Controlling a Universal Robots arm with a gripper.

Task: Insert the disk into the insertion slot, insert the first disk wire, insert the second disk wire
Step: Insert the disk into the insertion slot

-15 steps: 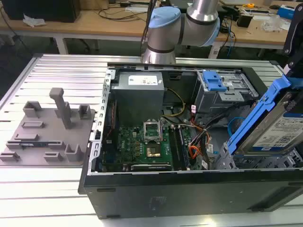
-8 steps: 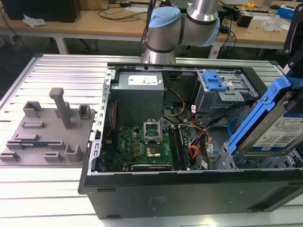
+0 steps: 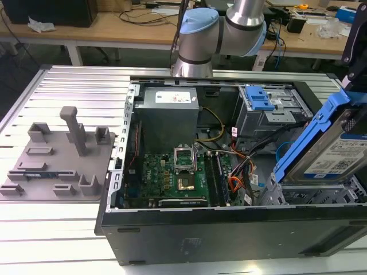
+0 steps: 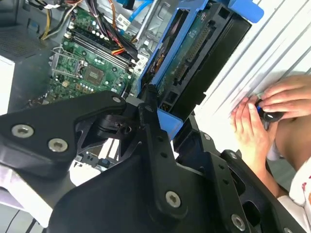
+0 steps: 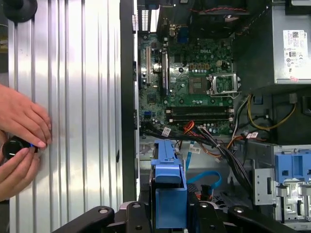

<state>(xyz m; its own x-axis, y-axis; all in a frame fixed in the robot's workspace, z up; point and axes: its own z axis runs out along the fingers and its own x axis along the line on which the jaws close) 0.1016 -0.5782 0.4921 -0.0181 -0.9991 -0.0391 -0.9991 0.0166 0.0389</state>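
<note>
The disk (image 3: 337, 157) is a silver-grey drive with a white label in a bright blue carrier (image 3: 307, 143). It hangs tilted over the front right corner of the open computer case in the exterior view. My gripper (image 3: 355, 91) is shut on it from above. In the second wrist view, black fingers (image 4: 148, 104) clamp the carrier's blue end (image 4: 170, 121). The same carrier (image 5: 170, 189) appears in the first wrist view. Just below the disk sits the insertion slot (image 3: 287, 197), a grey perforated metal cage. The second disk wire (image 3: 281, 152), a light-blue loop (image 5: 206, 179), lies beside the cage.
Inside the case are a motherboard (image 3: 178, 172), a grey power supply (image 3: 169, 109), a blue-latched drive unit (image 3: 261, 106) and orange wires (image 3: 238, 183). A grey fixture board (image 3: 57, 154) lies at the exterior view's left. A person's hands (image 5: 19, 131) hold a small black object on the ribbed table.
</note>
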